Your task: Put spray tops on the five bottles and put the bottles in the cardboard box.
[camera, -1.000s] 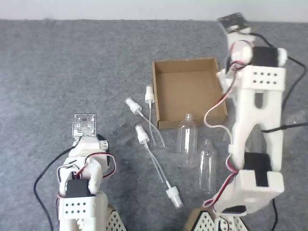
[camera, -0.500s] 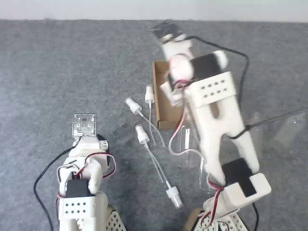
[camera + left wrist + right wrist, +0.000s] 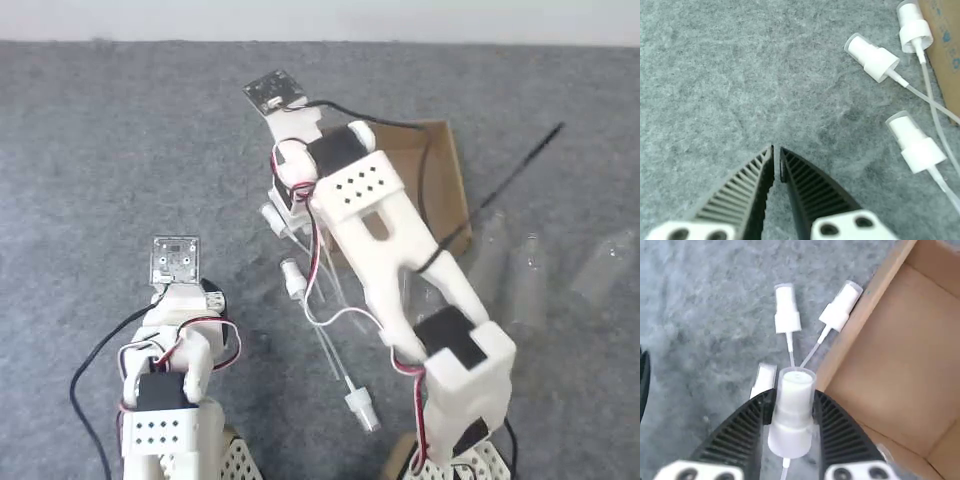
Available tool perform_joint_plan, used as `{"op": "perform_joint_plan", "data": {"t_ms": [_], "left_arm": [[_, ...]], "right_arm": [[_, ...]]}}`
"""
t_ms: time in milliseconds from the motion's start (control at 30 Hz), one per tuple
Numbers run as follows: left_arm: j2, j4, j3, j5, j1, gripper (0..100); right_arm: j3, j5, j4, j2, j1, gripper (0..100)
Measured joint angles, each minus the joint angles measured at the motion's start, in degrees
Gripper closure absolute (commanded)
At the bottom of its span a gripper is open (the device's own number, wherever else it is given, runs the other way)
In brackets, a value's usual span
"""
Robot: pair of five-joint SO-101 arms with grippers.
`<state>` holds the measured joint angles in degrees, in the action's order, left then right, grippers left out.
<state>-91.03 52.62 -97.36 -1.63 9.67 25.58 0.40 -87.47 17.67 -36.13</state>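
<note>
Your right gripper (image 3: 792,399) is clamped on a white spray top (image 3: 791,412), held over the tabletop (image 3: 700,315) just beside the cardboard box (image 3: 900,355) wall. Risk: its thin dip tube (image 3: 785,471) snags the loose tops (image 3: 787,315) below, or the smooth cap twists in the grip. Left gripper (image 3: 776,150) is closed and empty. The clear bottles (image 3: 525,290) are on the tabletop near the box.

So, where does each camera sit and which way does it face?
High view: fixed overhead, looking down on both arms, cardboard box, bottles.
Left wrist view: on left wrist, facing the mat past the shut left gripper.
Right wrist view: on right wrist, looking down past right gripper holding a spray top.
Shared: both wrist views show loose tops beside the box.
</note>
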Motion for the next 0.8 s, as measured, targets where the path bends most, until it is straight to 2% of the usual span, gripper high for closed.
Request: {"op": "perform_joint_plan", "data": {"t_ms": [133,333,567,800], "left_arm": [[0.0,0.0,0.0,0.0,-0.1,99],[0.0,0.0,0.0,0.0,-0.1,99],[0.0,0.0,0.0,0.0,0.0,99],[0.0,0.0,0.0,0.0,0.0,99]], "right_arm": [[0.0,-3.1,3.1,4.7,-0.3,97.0],[0.0,-3.6,4.0,11.3,-2.2,96.5],[0.0,-4.2,4.0,13.0,-4.0,86.1],[0.0,-6.4,4.0,13.0,-3.9,85.0]]}}
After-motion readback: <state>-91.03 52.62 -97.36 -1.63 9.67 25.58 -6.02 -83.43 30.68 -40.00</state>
